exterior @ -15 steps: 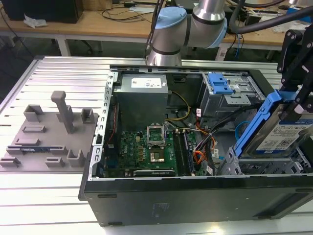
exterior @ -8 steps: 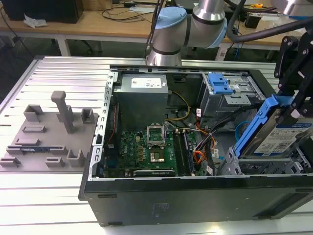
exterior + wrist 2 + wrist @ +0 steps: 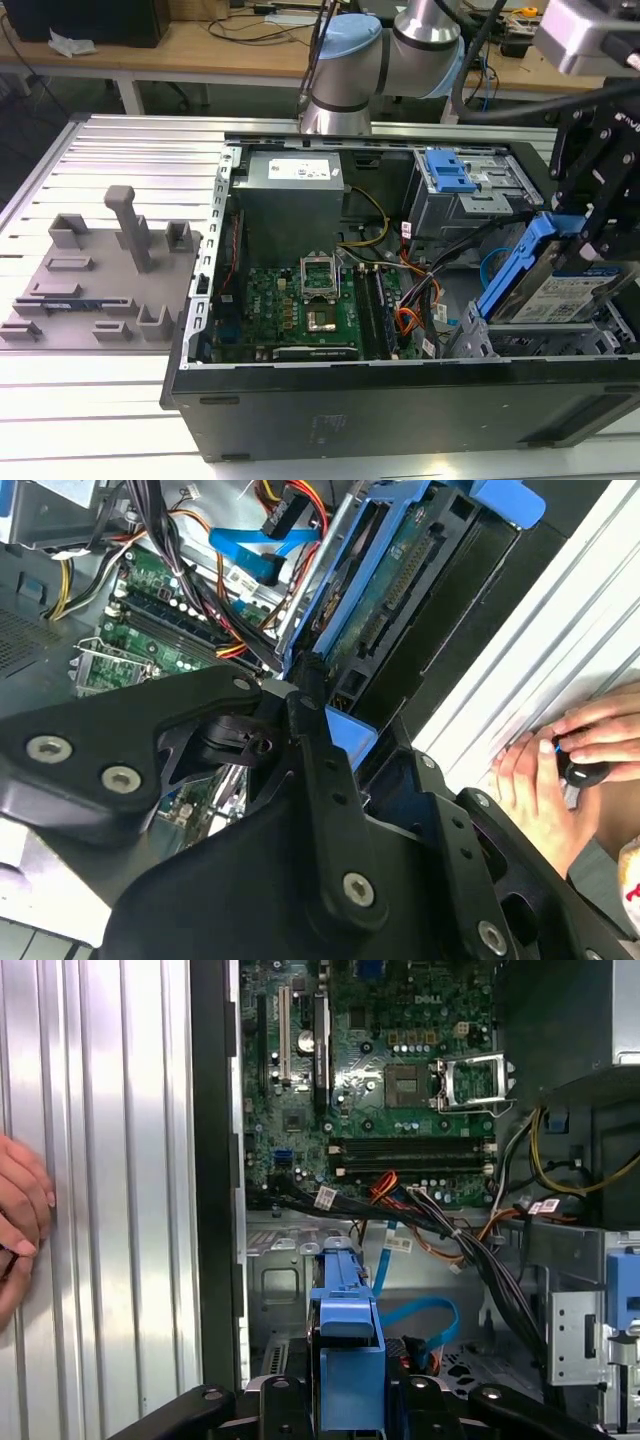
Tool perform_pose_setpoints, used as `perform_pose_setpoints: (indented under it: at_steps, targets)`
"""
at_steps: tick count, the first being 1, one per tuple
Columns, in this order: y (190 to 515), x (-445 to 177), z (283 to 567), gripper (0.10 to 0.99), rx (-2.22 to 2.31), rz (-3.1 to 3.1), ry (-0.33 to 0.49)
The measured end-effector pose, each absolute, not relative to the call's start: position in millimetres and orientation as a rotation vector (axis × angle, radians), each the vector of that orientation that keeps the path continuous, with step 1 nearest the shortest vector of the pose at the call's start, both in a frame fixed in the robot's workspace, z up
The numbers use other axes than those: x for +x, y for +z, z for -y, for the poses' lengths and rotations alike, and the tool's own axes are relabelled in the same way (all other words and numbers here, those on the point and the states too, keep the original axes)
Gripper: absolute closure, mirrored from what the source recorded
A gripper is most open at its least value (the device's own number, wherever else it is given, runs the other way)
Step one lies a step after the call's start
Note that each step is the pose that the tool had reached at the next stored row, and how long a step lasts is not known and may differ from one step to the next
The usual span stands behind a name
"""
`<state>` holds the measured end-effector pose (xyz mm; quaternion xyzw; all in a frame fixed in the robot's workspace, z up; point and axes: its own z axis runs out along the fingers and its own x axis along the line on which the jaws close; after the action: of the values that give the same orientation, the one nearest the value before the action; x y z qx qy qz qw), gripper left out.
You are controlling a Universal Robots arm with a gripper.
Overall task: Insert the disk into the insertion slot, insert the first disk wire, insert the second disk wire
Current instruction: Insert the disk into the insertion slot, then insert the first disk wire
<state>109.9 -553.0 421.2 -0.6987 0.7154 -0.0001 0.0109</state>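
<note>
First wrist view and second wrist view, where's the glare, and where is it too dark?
First wrist view: the ribbed table glares in bright streaks, and the power supply sits in deep shadow. Second wrist view: the table is washed out too, while the disk is evenly lit.

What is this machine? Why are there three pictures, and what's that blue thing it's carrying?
It is a robot arm with a gripper, a sort of claw. The exterior view looks from off the arm at an open computer case lying on a metal table, beside a grey tray. Both wrist views come from cameras riding on the arm. The gripper is shut on the disk in its blue frame, tilted at the insertion slot. A person's hand rests on the table.
</note>
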Motion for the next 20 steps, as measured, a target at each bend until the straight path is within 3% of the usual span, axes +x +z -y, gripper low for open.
perform_pose_setpoints:
  at_steps: [2, 3, 5, 20]
  targets:
    - [417.8, 109.8, 553.0, 0.592, -2.18, -2.232, 0.0]
    - [417.7, 109.8, 553.0, 0.592, -2.18, -2.232, 0.0]
    - [417.7, 109.8, 553.0, 0.463, -2.18, -2.232, 0.0]
    - [417.6, 109.9, 553.0, 0.463, -2.181, -2.23, 0.0]
